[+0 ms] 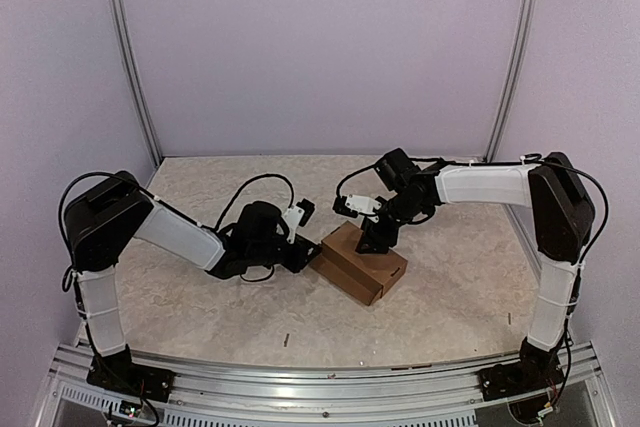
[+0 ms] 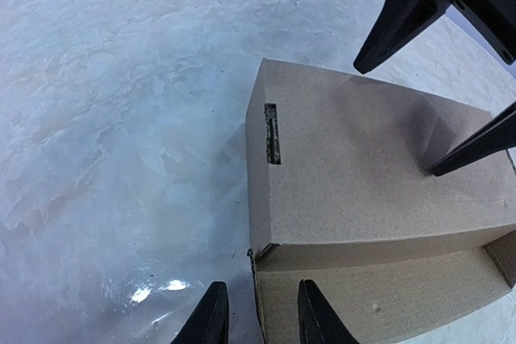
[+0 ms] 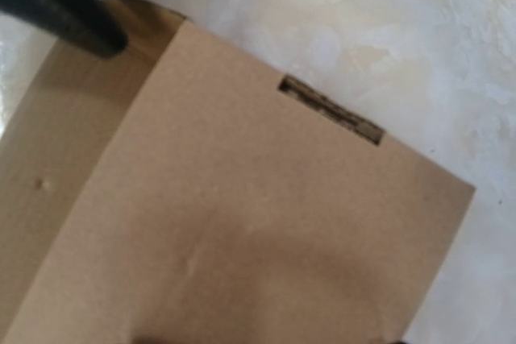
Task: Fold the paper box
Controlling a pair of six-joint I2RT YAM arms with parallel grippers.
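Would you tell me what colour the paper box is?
Plain brown paper box, clearest in the left wrist view.

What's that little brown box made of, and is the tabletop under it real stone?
The paper box looks like plain brown cardboard, matte and unprinted; its cut slot shows a rough, fibrous edge. The table has a pale marbled pattern with a soft glare spot, so it seems smooth and slightly glossy; real stone or printed laminate, the pictures cannot tell.

- Paper box (image 1: 360, 263): plain brown cardboard, folded into a shallow block, lid down, narrow slot near one top edge.
- Lying flat mid-scene, slightly right, turned diagonally.
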